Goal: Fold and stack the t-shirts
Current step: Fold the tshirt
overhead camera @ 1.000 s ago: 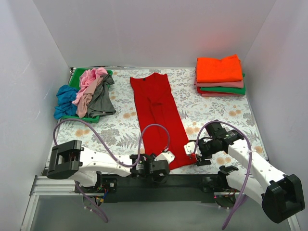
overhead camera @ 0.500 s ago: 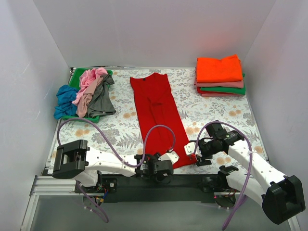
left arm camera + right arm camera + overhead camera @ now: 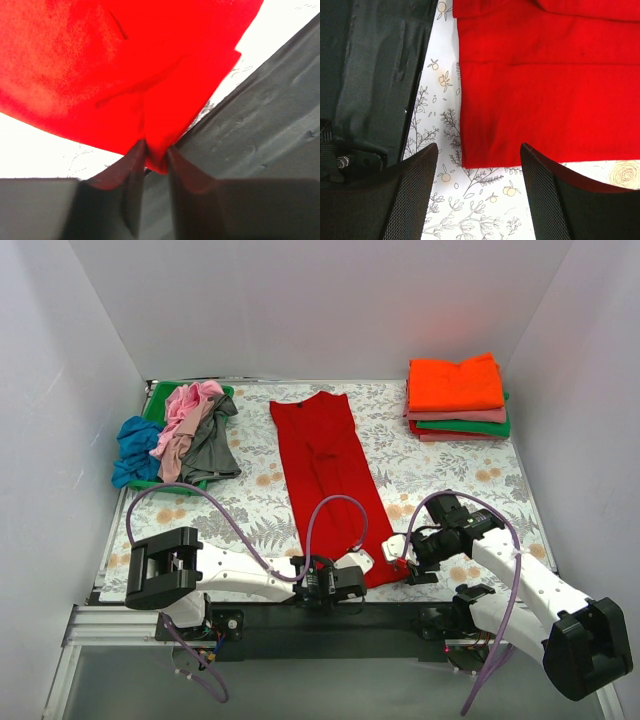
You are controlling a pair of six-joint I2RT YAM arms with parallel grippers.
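Down the middle of the floral grey tabletop (image 3: 250, 510) stretches the long bright red cloth t-shirt (image 3: 325, 465), its near hem right at the front edge, and there the left fingers (image 3: 127, 170) are pinching that hem while the right fingers (image 3: 415, 185) hover, spread wide, over its near right corner.

Tablecloth (image 3: 250, 510) (floral) bears red t-shirt (image 3: 325, 470), stack (image 3: 456, 398), tray (image 3: 157, 402).
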